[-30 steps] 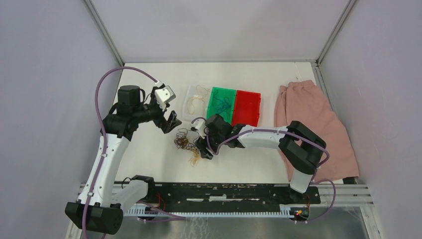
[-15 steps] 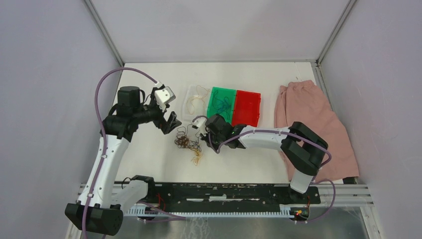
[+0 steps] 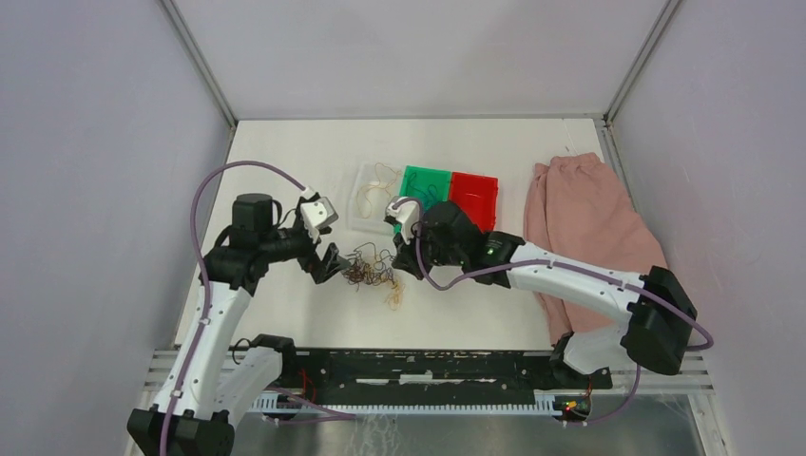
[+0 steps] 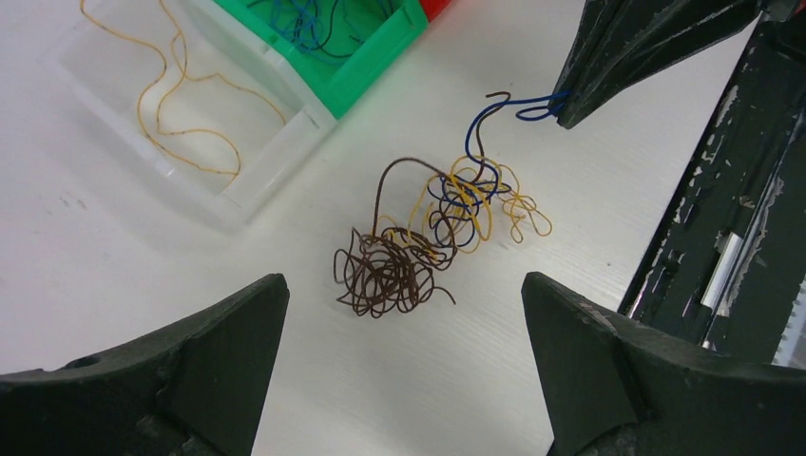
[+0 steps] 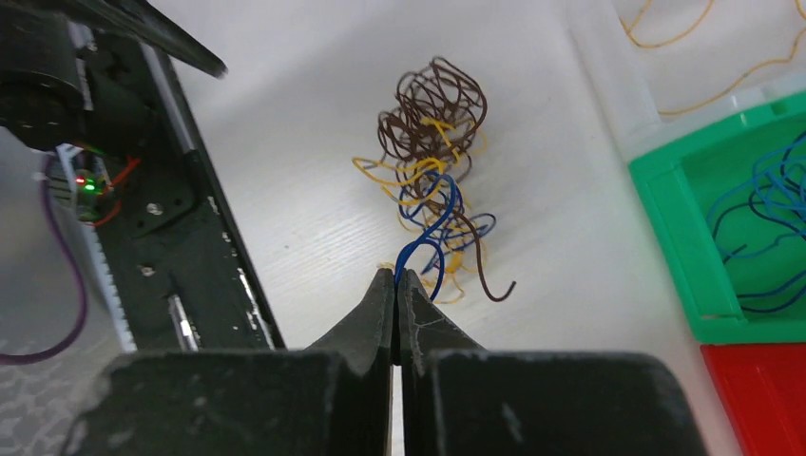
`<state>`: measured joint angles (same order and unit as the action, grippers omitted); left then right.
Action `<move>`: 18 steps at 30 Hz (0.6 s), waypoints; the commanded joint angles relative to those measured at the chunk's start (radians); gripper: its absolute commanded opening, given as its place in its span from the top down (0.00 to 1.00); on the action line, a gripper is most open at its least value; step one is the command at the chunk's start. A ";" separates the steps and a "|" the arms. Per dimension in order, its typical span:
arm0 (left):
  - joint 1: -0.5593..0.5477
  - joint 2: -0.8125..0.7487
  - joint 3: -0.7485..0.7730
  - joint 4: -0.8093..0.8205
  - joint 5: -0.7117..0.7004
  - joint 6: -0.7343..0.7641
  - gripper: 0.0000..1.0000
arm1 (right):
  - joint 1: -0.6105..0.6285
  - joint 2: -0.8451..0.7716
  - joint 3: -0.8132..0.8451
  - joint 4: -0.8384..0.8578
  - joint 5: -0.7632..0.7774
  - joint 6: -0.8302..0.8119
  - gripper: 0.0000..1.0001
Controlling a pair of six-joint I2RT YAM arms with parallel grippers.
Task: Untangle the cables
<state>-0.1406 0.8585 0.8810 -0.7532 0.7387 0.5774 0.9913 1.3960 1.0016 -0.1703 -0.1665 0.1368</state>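
The cables lie in a loose tangle on the white table: a dark brown clump with yellow-tan and blue strands beside it. My right gripper is shut on the end of a blue cable, which rises out of the tangle to its tips. In the left wrist view the right gripper pinches the blue cable above the pile. My left gripper hangs wide open just left of the tangle, nothing between its fingers. From above, the left gripper and the right gripper flank the tangle.
Behind the tangle stand a clear tray with yellow strands, a green tray with blue strands and a red tray. A pink cloth lies at the right. A black rail runs along the near edge.
The right gripper shut on the blue cable and lifted almost straight up, pulling the tangle slightly rightward. The left gripper came nearer and lower, beside the tangle, still open.
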 commanded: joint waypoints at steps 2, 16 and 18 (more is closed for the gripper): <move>0.003 -0.069 -0.011 0.094 0.103 0.032 0.01 | 0.002 -0.042 0.167 -0.026 -0.142 0.060 1.00; 0.003 -0.110 -0.008 0.105 0.214 0.007 0.06 | 0.004 0.048 0.444 0.005 -0.287 0.148 1.00; 0.003 -0.119 -0.008 0.144 0.215 -0.033 0.08 | 0.003 0.058 0.471 0.021 -0.304 0.162 1.00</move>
<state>-0.1406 0.7631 0.8700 -0.6964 0.8989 0.5770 0.9913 1.4403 1.3930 -0.2276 -0.4171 0.2539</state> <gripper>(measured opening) 0.937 0.014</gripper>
